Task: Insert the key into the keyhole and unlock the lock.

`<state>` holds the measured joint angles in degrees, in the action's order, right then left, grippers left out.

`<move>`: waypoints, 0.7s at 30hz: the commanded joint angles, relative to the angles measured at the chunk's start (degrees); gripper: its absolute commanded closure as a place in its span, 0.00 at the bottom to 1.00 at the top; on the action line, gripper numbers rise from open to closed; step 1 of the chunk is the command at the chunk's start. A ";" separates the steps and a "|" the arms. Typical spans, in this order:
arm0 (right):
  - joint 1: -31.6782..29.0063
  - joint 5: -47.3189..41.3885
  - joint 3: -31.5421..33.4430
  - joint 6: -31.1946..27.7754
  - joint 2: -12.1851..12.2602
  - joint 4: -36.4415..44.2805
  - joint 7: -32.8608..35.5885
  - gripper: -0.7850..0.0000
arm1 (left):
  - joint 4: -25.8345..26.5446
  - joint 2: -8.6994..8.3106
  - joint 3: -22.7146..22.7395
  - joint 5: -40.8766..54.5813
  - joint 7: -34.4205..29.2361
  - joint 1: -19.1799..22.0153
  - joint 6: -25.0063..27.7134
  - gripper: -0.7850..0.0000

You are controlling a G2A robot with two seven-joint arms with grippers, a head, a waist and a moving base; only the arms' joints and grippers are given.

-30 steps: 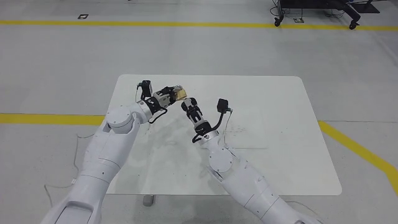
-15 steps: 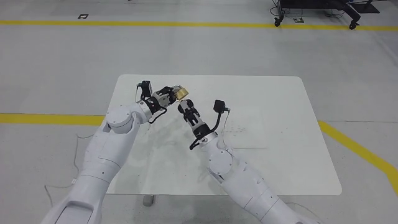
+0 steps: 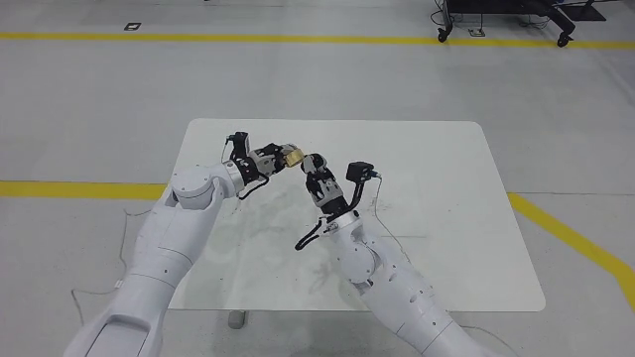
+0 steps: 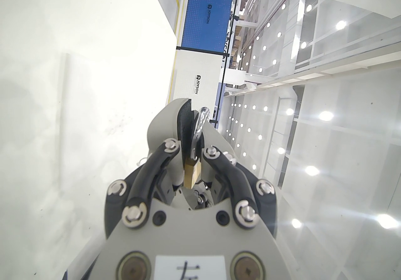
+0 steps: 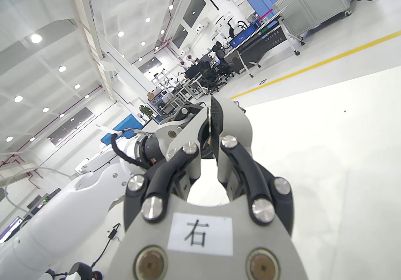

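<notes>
1. A white worktop stands on a grey factory floor crossed by yellow lines, with a dark wheeled frame at the far right.
2. The left end effector, clamped on the shackle of the brass lock, holds it above the worktop's far-left part. It sits slightly nearer than a second ago.
3. The right end effector, pinched on the key, has swung right and is now just beside the lock. Whether the key meets the keyhole cannot be told.
</notes>
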<state>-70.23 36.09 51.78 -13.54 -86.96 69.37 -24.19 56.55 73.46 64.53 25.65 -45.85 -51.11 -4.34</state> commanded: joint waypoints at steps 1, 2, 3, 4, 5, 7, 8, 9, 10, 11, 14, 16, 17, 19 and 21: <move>0.07 0.83 0.03 0.88 -0.10 -0.28 -0.39 1.00 | -0.23 0.01 0.05 0.13 -0.07 0.09 0.17 1.00; 0.15 1.52 0.00 1.46 -0.16 -0.48 -0.64 1.00 | -0.31 0.02 0.04 0.13 -0.10 0.13 0.22 1.00; 0.21 2.02 -0.06 1.86 -0.22 -0.62 -0.85 1.00 | -0.37 0.03 0.04 0.13 -0.13 0.17 0.25 1.00; 0.27 2.33 -0.08 2.17 -0.29 -0.79 -0.98 1.00 | -0.43 0.04 0.03 0.18 -0.18 0.20 0.27 1.00; 0.36 2.61 -0.07 2.55 -0.38 -1.06 -1.04 1.00 | -0.52 0.05 0.04 0.25 -0.27 0.23 0.32 1.00; 0.53 2.84 -0.08 2.86 -0.49 -1.38 -0.84 1.00 | -0.61 0.06 0.00 0.21 -0.41 0.29 0.29 1.00; 0.62 2.88 -0.08 2.98 -0.56 -1.57 -0.61 1.00 | -0.66 0.06 0.00 0.20 -0.46 0.34 0.28 1.00; 0.67 2.45 -0.09 2.70 -0.64 -1.66 -0.13 1.00 | -0.72 0.07 0.00 0.26 -0.50 0.36 0.25 1.00; 0.76 2.04 -0.02 2.47 -0.70 -1.81 0.33 1.00 | -0.77 0.08 -0.02 0.34 -0.59 0.39 0.18 1.00; 0.92 2.17 0.04 2.60 -0.74 -2.05 0.67 1.00 | -0.81 0.09 -0.04 0.32 -0.67 0.44 0.13 1.00; 1.15 2.77 -0.04 3.42 -0.93 -2.64 1.13 1.00 | -1.03 0.09 0.18 0.69 -0.63 0.53 0.40 1.00; 1.21 3.01 -0.14 3.98 -1.07 -2.95 1.43 1.00 | -1.18 0.07 0.34 0.81 -0.56 0.57 0.47 1.00; 1.21 2.94 -0.17 4.00 -1.14 -3.02 1.67 1.00 | -1.20 0.07 0.36 0.82 -0.55 0.56 0.50 1.00; 1.13 3.04 -0.18 3.89 -1.21 -3.10 2.09 1.00 | -1.24 0.08 0.41 0.87 -0.45 0.54 0.57 1.00; 0.93 2.87 -0.13 3.39 -1.25 -3.01 2.83 1.00 | -1.26 0.08 0.42 0.87 -0.38 0.56 0.49 1.00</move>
<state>-69.21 39.05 51.61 -9.87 -88.21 66.29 -21.74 55.31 73.54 64.95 26.54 -46.28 -50.56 -3.79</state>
